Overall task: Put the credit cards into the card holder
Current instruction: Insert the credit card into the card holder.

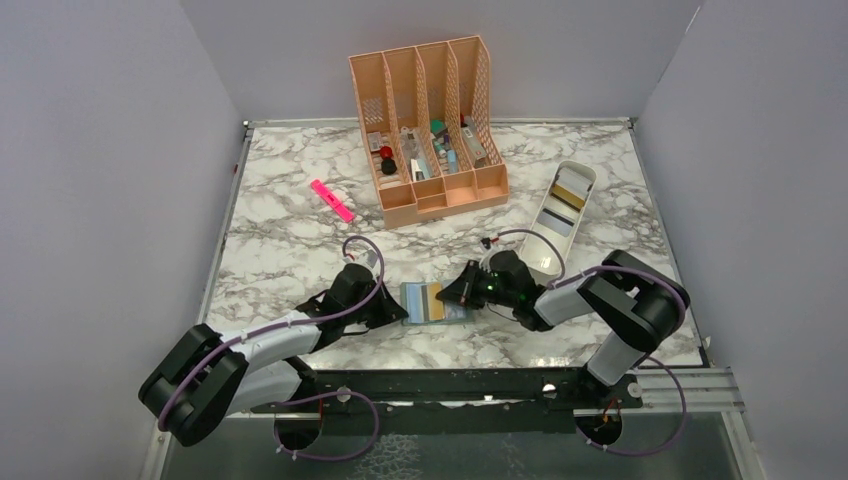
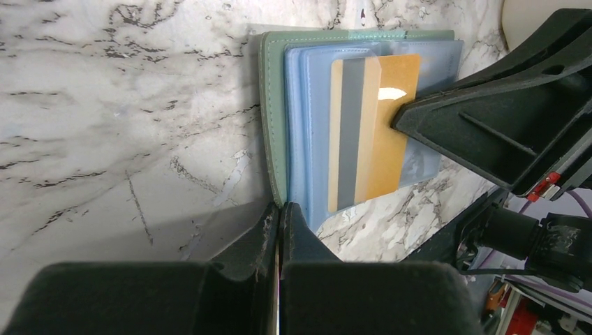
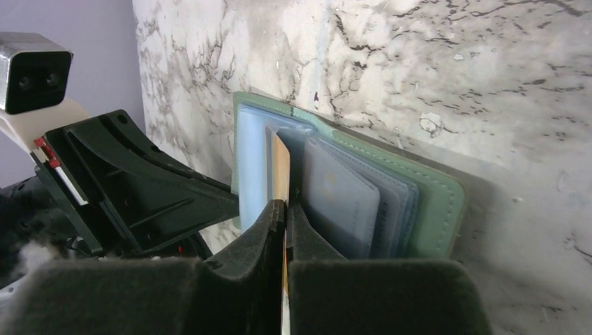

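Robot lab cell: grey partition walls (image 1: 100, 150) boxing marble-print table (image 1: 280, 250).

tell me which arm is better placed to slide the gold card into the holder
Right. The right claw is shut on the gold card, already at the blue pockets of the card holder. The left claw is shut at the holder's edge, apparently steadying it.

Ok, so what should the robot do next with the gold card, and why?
Probably slide the gold card a bit deeper into the card holder. The right jaws are shut on it, it looks only partly inside a blue pocket, and the shut left jaws sit at the holder's edge.
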Controlling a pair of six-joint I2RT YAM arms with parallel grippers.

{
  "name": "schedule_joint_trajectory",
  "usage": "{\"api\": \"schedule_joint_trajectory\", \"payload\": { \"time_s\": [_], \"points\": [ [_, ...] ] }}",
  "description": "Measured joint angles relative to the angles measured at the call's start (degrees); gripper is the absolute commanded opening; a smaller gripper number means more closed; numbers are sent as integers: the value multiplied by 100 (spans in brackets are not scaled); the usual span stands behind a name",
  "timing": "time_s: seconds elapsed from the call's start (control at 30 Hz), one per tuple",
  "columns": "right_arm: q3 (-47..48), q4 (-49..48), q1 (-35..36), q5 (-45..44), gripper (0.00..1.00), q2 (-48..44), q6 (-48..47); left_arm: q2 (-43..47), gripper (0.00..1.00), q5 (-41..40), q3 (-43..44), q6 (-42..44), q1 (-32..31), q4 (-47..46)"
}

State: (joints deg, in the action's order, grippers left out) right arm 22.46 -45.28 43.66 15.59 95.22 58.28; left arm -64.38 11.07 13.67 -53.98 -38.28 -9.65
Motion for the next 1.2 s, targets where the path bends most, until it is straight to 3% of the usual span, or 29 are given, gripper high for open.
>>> {"api": "schedule_joint_trajectory", "payload": {
  "time_s": [0.13,0.27,0.4,0.57,1.2],
  "points": [
    [118,236,72,-105,34,-13,-37,61,0,-2,0,-2,-11,37],
    [201,1128,129,-468,37,-627,-317,155,0,0,0,-17,-11,39],
    [343,1794,140,-680,37,-1193,-638,229,0,-2,0,-15,-11,37],
    [476,2109,142,-699,37,-1261,-826,234,0,-2,0,-15,-11,39],
    [1029,1963,671,-555,31,-264,-835,192,0,-2,0,-13,-44,42]
  ]
}}
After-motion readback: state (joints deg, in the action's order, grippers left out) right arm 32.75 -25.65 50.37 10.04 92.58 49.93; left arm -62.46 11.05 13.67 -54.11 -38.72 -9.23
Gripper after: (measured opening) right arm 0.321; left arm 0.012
